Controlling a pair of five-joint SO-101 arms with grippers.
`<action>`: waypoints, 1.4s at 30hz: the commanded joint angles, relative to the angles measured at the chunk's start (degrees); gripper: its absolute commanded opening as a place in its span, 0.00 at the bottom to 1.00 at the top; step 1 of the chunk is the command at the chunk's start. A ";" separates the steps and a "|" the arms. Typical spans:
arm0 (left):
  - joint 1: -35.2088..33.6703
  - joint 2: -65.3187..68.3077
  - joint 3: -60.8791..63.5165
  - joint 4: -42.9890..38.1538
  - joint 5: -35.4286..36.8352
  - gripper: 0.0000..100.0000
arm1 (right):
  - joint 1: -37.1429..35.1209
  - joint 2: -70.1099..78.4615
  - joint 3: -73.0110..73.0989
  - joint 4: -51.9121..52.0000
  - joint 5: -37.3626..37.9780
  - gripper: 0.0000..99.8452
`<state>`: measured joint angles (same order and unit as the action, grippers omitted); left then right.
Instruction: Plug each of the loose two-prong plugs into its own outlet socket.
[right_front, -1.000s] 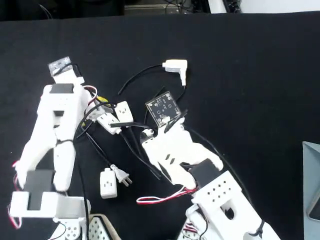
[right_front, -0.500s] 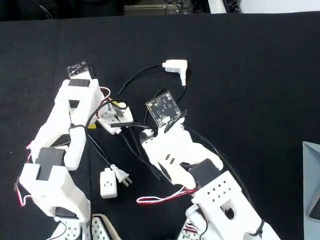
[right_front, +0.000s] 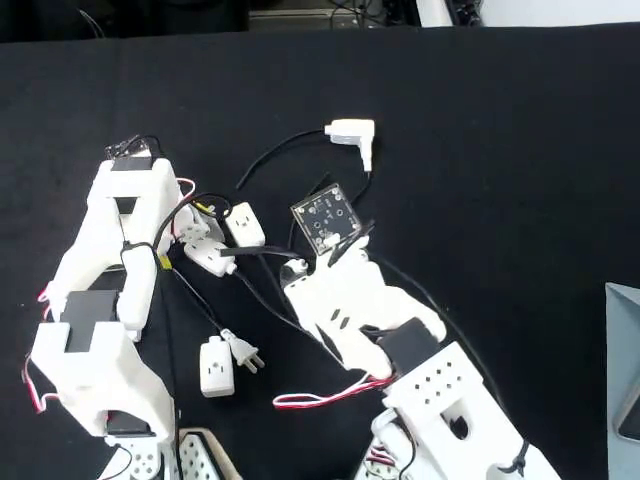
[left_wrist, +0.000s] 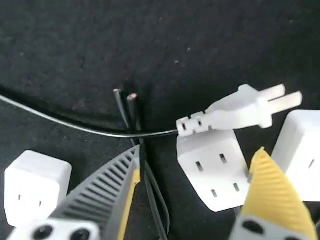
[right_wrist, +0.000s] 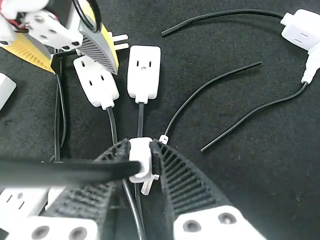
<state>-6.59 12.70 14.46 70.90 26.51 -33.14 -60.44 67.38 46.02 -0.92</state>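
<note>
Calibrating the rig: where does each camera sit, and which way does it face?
High view: fixed above the black table, looking down on both arms.
Left wrist view: on the left wrist, facing down past the open left gripper at a loose plug.
Right wrist view: on the right wrist, facing down past the right gripper, shut on a second plug.
Both wrist views share the socket at the left gripper.
</note>
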 joint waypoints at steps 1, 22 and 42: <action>2.15 -0.53 -1.63 1.23 0.00 0.33 | 1.05 -0.04 -0.31 -1.41 -0.18 0.01; 8.13 0.09 -1.01 0.88 -0.09 0.11 | 1.05 -0.04 -0.31 -1.41 -0.26 0.01; 7.78 -0.53 -7.43 5.45 -34.99 0.03 | 1.05 -0.04 -0.22 -1.41 -0.18 0.01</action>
<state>1.05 12.62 11.74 72.48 -7.52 -33.14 -60.44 67.38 45.85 -0.92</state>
